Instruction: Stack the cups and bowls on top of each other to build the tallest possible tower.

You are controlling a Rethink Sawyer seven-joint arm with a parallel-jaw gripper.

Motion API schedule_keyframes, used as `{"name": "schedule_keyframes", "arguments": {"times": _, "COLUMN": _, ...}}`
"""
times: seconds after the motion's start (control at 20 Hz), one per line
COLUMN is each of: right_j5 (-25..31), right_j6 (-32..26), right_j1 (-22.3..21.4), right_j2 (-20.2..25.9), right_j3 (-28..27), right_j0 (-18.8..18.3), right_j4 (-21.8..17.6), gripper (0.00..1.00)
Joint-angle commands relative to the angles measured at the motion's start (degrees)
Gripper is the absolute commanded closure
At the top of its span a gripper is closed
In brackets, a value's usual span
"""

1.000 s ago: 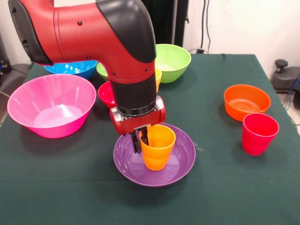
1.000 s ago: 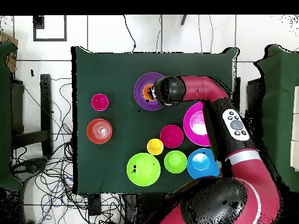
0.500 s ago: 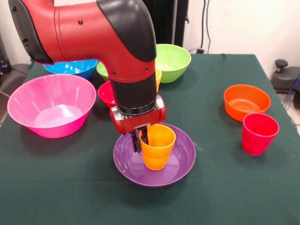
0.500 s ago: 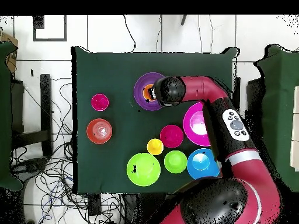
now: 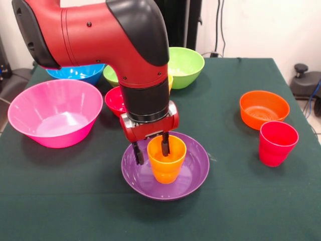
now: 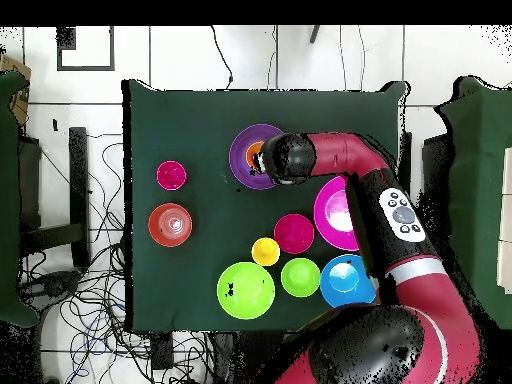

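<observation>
The orange cup (image 5: pixel 166 163) stands upright in the shallow purple bowl (image 5: pixel 198 173) near the table's front middle. My gripper (image 5: pixel 150 149) is open over the cup's rim. One finger hangs outside the cup's left side and the other reaches inside it. In the overhead view the arm covers the gripper, and the purple bowl (image 6: pixel 245 150) and a bit of the orange cup (image 6: pixel 256 158) show beside it. The red cup (image 5: pixel 277 143) and the small orange bowl (image 5: pixel 264 109) stand at the right.
The big pink bowl (image 5: pixel 52 113) is at the left. Behind the arm are the small red bowl (image 5: pixel 114 100), blue bowl (image 5: pixel 80 74), small green bowl (image 5: pixel 109 75), lime green bowl (image 5: pixel 184 65) and a sliver of the yellow cup (image 5: pixel 169 80).
My gripper has opened and let go of the orange cup's rim. The cup now rests a little lower in the purple bowl.
</observation>
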Motion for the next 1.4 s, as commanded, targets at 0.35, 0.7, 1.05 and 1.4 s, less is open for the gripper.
{"name": "schedule_keyframes", "arguments": {"times": 0.35, "right_j5": 6.56, "right_j6": -10.44, "right_j1": -4.85, "right_j2": -2.21, "right_j3": 6.87, "right_j0": 1.00, "right_j4": -3.10, "gripper": 0.00}}
{"name": "schedule_keyframes", "arguments": {"times": 0.7, "right_j5": 15.01, "right_j6": -8.70, "right_j1": -18.05, "right_j2": -1.26, "right_j3": 14.57, "right_j0": 1.21, "right_j4": 1.65, "gripper": 0.00}}
{"name": "schedule_keyframes", "arguments": {"times": 1.05, "right_j5": 21.15, "right_j6": -4.04, "right_j1": -25.93, "right_j2": -0.60, "right_j3": 19.40, "right_j0": 2.12, "right_j4": 6.35, "gripper": 0.00}}
{"name": "schedule_keyframes", "arguments": {"times": 1.4, "right_j5": 16.98, "right_j6": 0.35, "right_j1": -23.46, "right_j2": -0.24, "right_j3": 21.38, "right_j0": 3.47, "right_j4": 7.50, "gripper": 0.00}}
